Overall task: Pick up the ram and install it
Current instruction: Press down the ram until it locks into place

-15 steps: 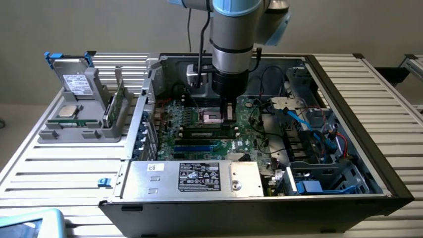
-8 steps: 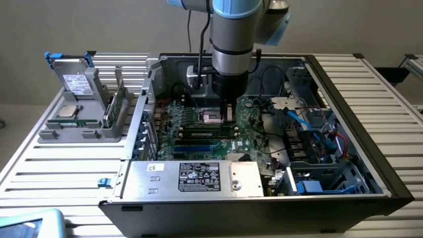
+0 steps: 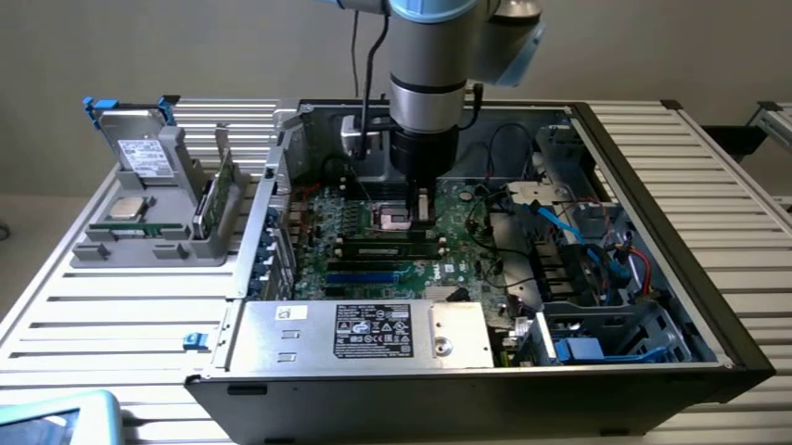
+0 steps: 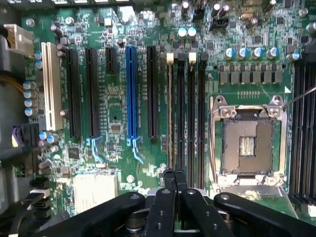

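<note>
The claw (image 4: 174, 175) is pinched fully shut, holding nothing I can see, and the ram (image 3: 389, 247) seems already slotted directly beneath its tips, though full seating is unclear.

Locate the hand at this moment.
In the exterior view the hand is inside the open computer case, over the motherboard; its shut fingertips sit at the memory slots, beside the processor socket.

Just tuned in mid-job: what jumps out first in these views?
The arm reaches straight down into the open computer case, its gripper shut just above the motherboard by the memory slots. Beside those slots sits the open, empty processor socket. On the exterior view's left, a grey holder stands on the table.
</note>
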Robot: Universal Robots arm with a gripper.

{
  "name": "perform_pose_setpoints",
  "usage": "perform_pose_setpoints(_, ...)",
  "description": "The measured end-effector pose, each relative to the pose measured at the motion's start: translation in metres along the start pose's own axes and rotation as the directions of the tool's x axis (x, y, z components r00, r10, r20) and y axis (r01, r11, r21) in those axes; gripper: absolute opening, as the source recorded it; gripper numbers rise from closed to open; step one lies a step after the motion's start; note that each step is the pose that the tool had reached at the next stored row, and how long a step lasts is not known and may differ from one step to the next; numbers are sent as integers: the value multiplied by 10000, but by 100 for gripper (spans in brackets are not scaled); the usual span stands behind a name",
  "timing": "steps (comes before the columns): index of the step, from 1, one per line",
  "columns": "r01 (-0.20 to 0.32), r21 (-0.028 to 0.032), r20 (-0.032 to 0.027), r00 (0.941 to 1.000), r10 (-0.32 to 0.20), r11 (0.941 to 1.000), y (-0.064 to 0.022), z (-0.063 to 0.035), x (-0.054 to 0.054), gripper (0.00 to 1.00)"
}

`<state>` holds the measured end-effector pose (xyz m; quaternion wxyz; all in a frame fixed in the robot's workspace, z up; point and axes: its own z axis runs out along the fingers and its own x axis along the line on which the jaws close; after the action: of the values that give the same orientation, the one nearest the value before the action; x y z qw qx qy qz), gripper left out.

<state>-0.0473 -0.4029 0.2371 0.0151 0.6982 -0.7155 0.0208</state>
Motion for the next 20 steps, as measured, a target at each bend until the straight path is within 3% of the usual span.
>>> perform_pose_setpoints(8, -1, 2, 0, 10000, 1, 10000, 328, 0, 8, 11)
perform_pose_setpoints(20, 0, 3, -10, 10000, 0, 10000, 372, 91, 6, 11)
